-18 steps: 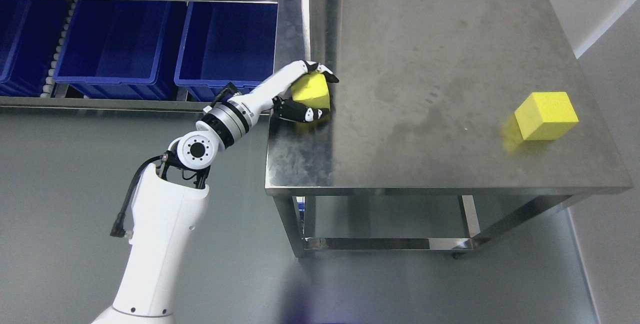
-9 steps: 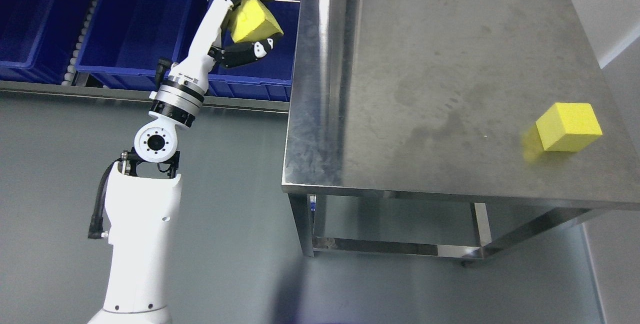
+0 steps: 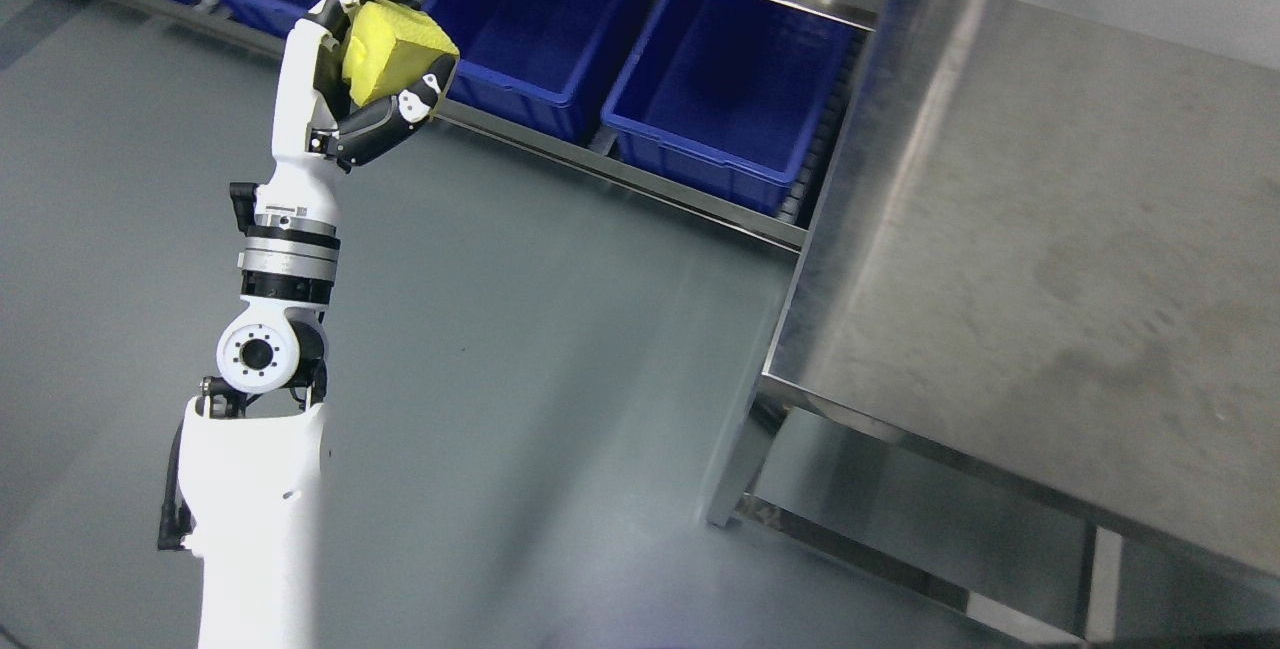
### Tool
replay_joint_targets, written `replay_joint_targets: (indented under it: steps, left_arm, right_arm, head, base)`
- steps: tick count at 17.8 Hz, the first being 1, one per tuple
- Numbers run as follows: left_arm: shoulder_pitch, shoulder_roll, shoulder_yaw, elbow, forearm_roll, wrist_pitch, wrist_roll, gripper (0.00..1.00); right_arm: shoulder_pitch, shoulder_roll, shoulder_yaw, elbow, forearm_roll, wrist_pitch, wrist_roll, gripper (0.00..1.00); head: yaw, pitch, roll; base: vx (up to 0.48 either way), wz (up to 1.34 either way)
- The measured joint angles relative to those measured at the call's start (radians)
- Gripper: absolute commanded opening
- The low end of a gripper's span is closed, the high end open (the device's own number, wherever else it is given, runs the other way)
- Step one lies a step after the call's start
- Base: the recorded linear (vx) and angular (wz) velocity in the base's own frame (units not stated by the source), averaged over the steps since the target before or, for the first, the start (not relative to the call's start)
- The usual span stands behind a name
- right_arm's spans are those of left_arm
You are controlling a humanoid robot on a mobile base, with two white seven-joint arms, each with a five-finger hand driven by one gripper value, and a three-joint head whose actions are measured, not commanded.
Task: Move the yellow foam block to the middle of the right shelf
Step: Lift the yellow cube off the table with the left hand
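Head view: the left hand is raised above the grey floor, its fingers clamped on the yellow foam block; blue bins sit on the shelf rack behind it; the steel table stands at right

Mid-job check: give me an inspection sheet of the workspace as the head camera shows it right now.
Surface: steel table at right, its visible top bare, smudged.
Job's things: yellow foam block held up in the air, over the floor, in front of the shelf.
Clutter: nothing seen.
Grippers: left hand shut on the block, fingers wrapped around it; right hand not in view.
Cables: black cable hanging beside the left forearm.
Surroundings: blue bins in a row on a metal shelf rack; grey floor.
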Motion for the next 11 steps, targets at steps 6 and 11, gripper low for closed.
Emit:
replay_joint_targets:
  steps: [6,11]
  left_arm:
    - [0.084,-0.001,0.031,-0.015,0.052,-0.051,0.010,0.00]
    - [0.130,-0.001,0.053,-0.022,0.066,-0.069,0.014,0.00]
  right_arm:
    - [0.000,0.000,0.000,0.000,0.000,0.000,0.000,1.00]
    - [0.000,0.000,0.000,0.000,0.000,0.000,0.000,1.00]
  head:
    - [0.0000,0.000,0.000]
    - [0.0000,0.000,0.000]
  base:
    - [0.077,1.25]
    - [0.118,0.98]
